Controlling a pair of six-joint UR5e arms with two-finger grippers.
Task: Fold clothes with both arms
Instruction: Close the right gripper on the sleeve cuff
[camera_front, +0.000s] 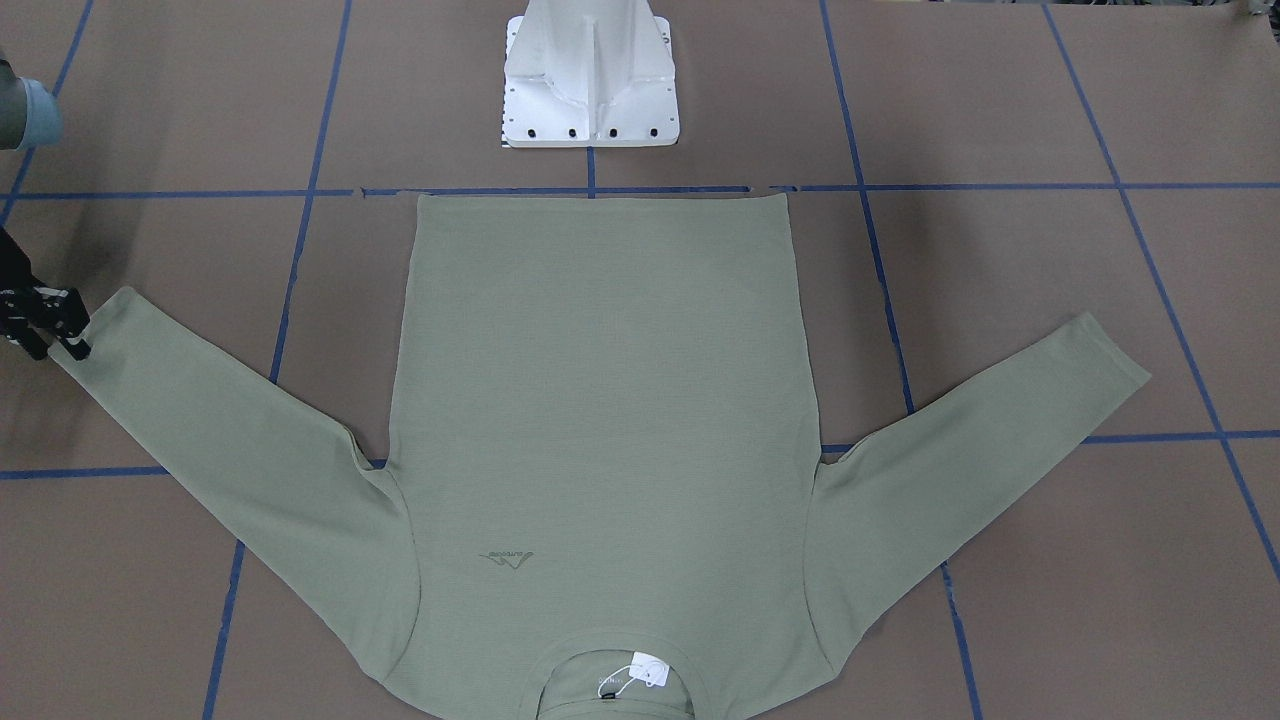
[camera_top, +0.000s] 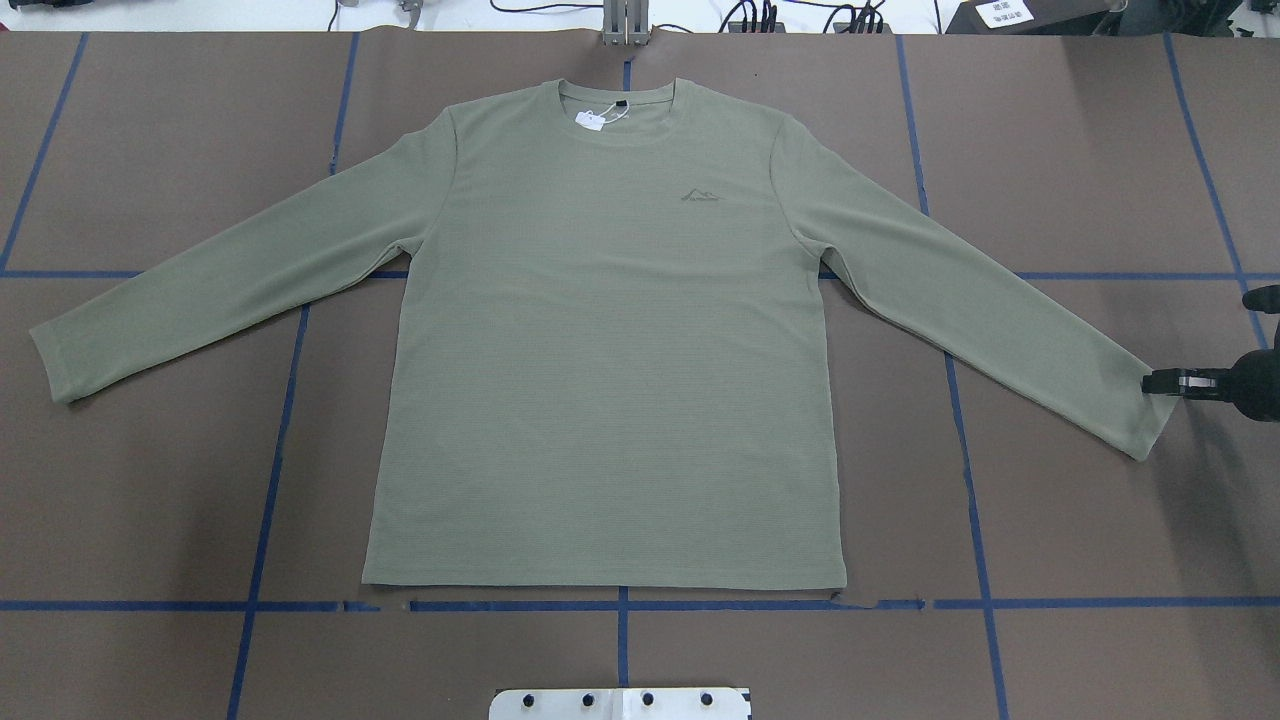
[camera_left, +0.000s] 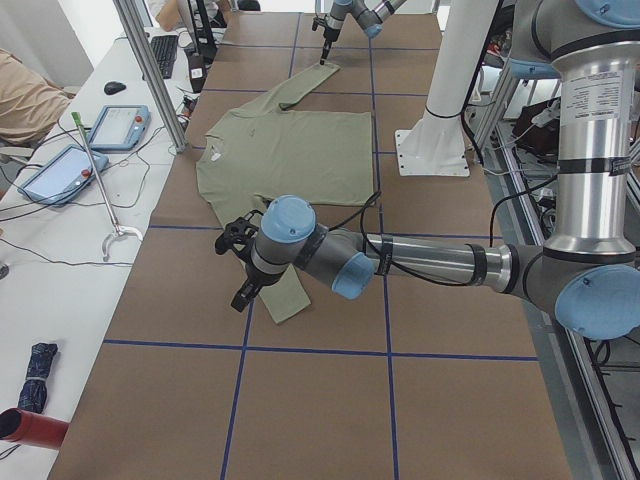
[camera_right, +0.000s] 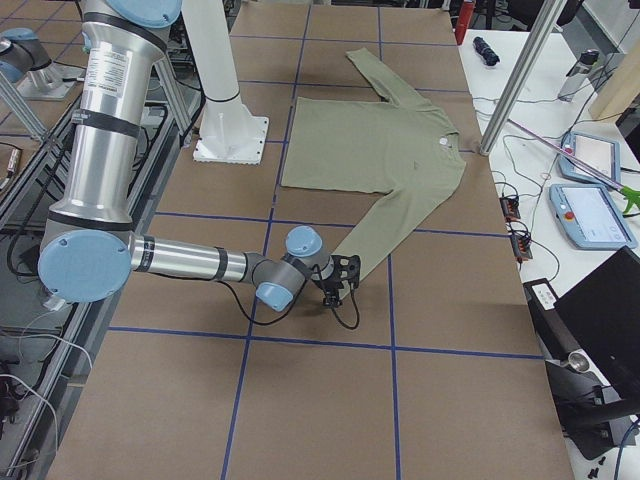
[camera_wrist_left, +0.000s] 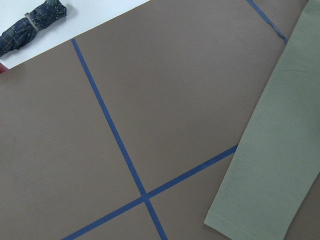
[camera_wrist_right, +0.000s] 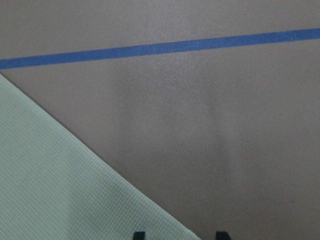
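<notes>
The sage-green long-sleeved shirt (camera_top: 610, 340) lies flat and face up on the brown table, sleeves spread out, collar and white tag (camera_top: 592, 119) at the far edge. My right gripper (camera_front: 78, 325) sits low at the end of one sleeve's cuff (camera_top: 1140, 400). It is open, and in the right wrist view its fingertips (camera_wrist_right: 138, 234) straddle the cloth's edge. My left gripper (camera_left: 241, 296) hovers over the other sleeve's cuff (camera_left: 285, 300). It shows only in the exterior left view, so I cannot tell whether it is open or shut. The left wrist view shows that cuff (camera_wrist_left: 260, 200) from above.
The white pedestal base (camera_front: 590, 80) stands just beyond the shirt's hem. Blue tape lines (camera_top: 620, 605) grid the table. A side bench along the collar side carries control tablets (camera_left: 120, 125) and cables, and a rolled dark umbrella (camera_wrist_left: 32, 25) lies off the table's left end.
</notes>
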